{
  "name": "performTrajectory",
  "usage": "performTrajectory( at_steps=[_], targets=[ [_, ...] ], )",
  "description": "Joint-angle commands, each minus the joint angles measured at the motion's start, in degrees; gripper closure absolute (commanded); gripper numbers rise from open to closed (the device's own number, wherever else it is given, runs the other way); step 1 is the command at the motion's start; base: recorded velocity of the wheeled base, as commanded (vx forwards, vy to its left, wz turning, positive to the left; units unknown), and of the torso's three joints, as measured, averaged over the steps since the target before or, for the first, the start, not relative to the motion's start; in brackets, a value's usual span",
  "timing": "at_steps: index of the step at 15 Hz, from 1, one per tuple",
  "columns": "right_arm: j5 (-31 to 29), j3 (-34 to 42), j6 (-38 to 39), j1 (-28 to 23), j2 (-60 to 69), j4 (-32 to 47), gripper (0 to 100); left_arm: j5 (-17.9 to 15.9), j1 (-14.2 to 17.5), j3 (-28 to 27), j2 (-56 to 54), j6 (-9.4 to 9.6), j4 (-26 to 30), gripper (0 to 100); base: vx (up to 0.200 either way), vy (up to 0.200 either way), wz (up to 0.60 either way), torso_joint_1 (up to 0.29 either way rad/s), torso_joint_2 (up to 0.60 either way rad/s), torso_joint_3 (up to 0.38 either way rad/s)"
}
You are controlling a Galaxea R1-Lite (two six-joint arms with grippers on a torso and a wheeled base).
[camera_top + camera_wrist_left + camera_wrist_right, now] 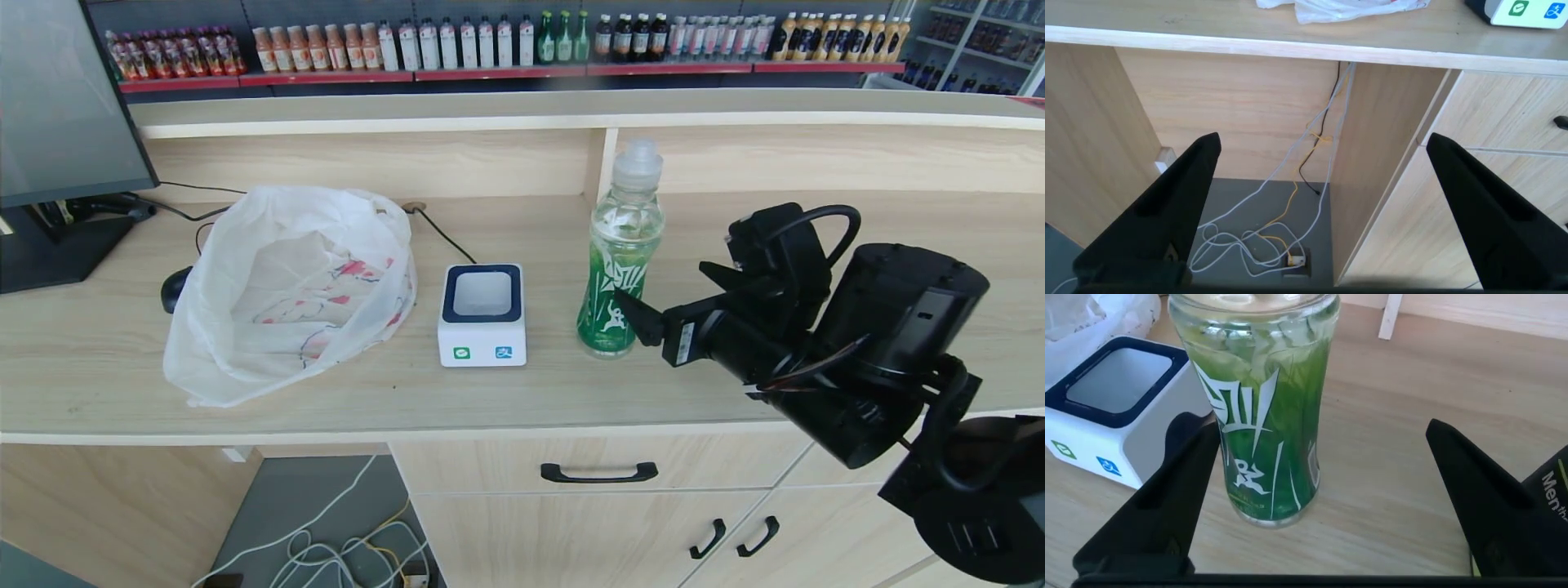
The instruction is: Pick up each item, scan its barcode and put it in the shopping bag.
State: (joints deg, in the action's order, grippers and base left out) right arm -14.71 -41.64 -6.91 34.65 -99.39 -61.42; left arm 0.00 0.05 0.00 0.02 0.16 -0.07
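A clear bottle (620,253) with a green label and a clear cap stands upright on the wooden counter (98,359), right of the white barcode scanner (482,314). The white shopping bag (286,286) lies open to the left of the scanner. My right gripper (665,292) is open just right of the bottle, at label height. In the right wrist view the bottle (1266,416) stands just ahead of the open right gripper (1323,433), not touching it, beside the scanner (1114,408). My left gripper (1324,143) is open with nothing in it, in front of the counter's front edge.
A monitor (65,98) and a black mouse (175,288) sit at the counter's left. A raised ledge (571,106) runs along the back, with drink shelves behind. Drawers (600,472) sit under the counter. Loose cables (1266,237) lie on the floor in the open bay.
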Motion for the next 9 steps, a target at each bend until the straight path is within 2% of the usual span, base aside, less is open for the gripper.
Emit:
performTrajectory(
  at_steps=[1,9],
  targets=[
    [-0.40,-0.28,-0.03,0.07,-1.16,-0.02,0,0.00,0.04,0.00,-0.02,0.02,-0.01,0,0.000,0.000,0.00,0.000,0.00,0.000],
    [-2.25,-5.03,-0.12,0.07,-4.50,0.07,0,0.00,0.04,0.00,-0.02,0.02,-0.01,0,0.000,0.000,0.00,0.000,0.00,0.000]
  ],
)
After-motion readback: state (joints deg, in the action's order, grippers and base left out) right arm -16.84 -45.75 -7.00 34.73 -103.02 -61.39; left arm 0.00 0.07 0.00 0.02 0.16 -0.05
